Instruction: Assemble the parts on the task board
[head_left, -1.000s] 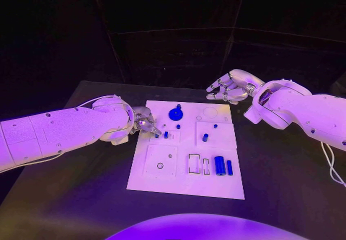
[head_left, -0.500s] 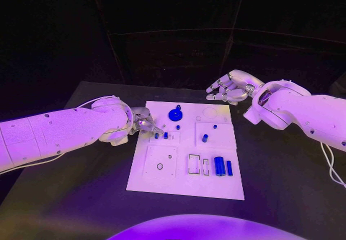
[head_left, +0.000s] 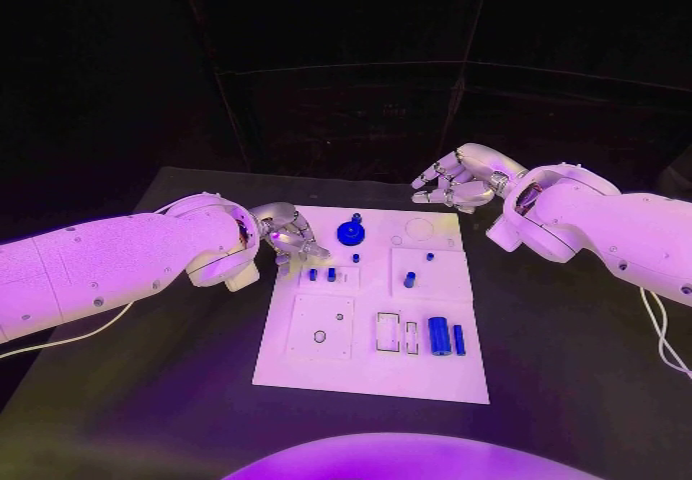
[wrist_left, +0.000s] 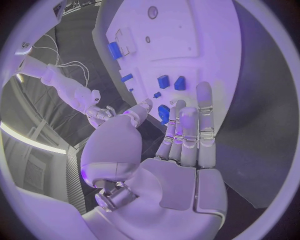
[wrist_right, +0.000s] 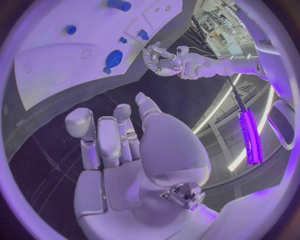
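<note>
The white task board (head_left: 325, 362) lies in the middle of the table. On it are a blue round disc with a knob (head_left: 351, 232), two small blue pegs (head_left: 322, 273) side by side, further pegs (head_left: 410, 278) and two blue cylinders (head_left: 446, 333). My left hand (head_left: 289, 236) hovers over the board's far left edge, just behind the two pegs, fingers stretched out and holding nothing. In the left wrist view the left hand (wrist_left: 181, 150) points at the pegs (wrist_left: 171, 82), and its fingers partly cover the disc (wrist_left: 163, 113). My right hand (head_left: 459, 180) hangs beyond the board's far right corner, open and holding nothing.
The board has several recessed outlines, among them a square plate with a small ring (head_left: 320, 332) and a rectangular slot (head_left: 388, 329). The black table (head_left: 173, 400) surrounds the board. In the right wrist view the left hand (wrist_right: 164, 59) shows past the board's far edge (wrist_right: 94, 87).
My left hand has drawn back from the two small pegs toward the board's far left edge, leaving both pegs uncovered. The right hand has barely moved.
</note>
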